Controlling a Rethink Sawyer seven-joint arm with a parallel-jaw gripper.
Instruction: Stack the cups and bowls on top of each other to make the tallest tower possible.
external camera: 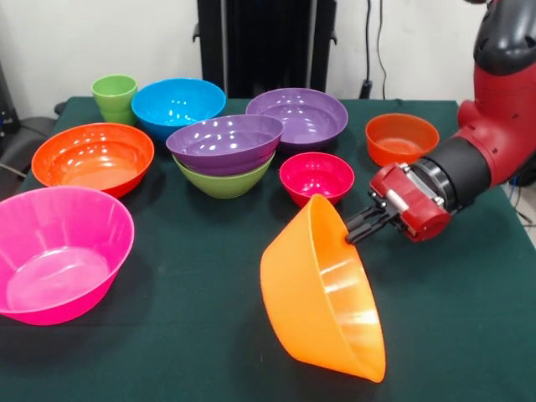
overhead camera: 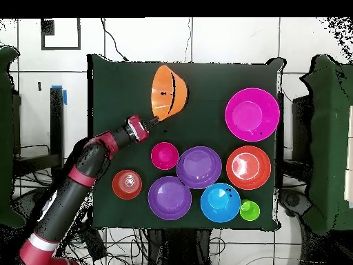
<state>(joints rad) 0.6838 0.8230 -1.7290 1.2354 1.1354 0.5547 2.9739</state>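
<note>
Gripper (external camera: 358,228) with jaws pinching the rim of the large orange bowl (external camera: 322,293), tipped on its side on the table's (external camera: 193,335) near half. Purple-on-green tower (external camera: 224,156) stands among the other bowls.

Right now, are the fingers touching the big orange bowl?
Touching. In the front view the gripper has its dark fingers clamped on the rim of the big orange bowl, which is tipped on its side. The overhead view agrees.
</note>
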